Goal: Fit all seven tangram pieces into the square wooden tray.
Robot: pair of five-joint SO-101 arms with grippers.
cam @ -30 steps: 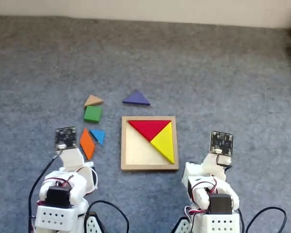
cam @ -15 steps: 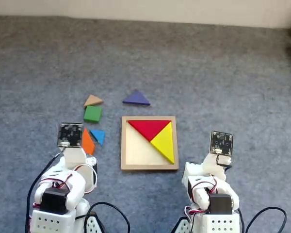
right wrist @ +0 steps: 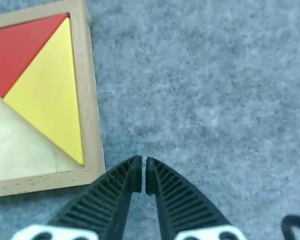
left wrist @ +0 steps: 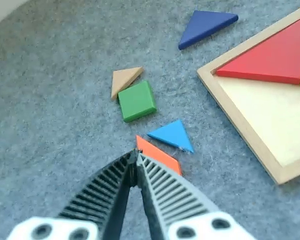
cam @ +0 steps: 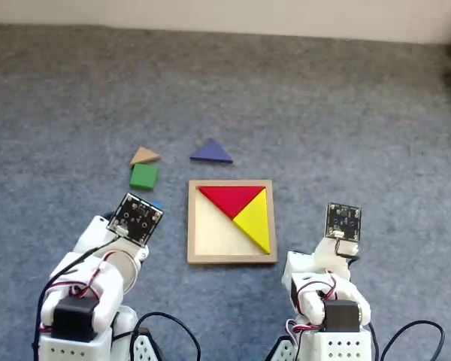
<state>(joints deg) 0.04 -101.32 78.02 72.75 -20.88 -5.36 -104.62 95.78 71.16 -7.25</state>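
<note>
orange tangram piece [left wrist: 160, 156] at tip of left tool [left wrist: 136, 159] (pressed together, right tool [right wrist: 143, 164] likewise)

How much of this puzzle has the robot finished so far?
Two of seven pieces are in: the red triangle and yellow triangle lie in the tray. Nothing is gripped; the left tool is shut at the edge of the orange piece. Left on the carpet: that piece, light blue triangle, green square, tan triangle, navy triangle.
</note>
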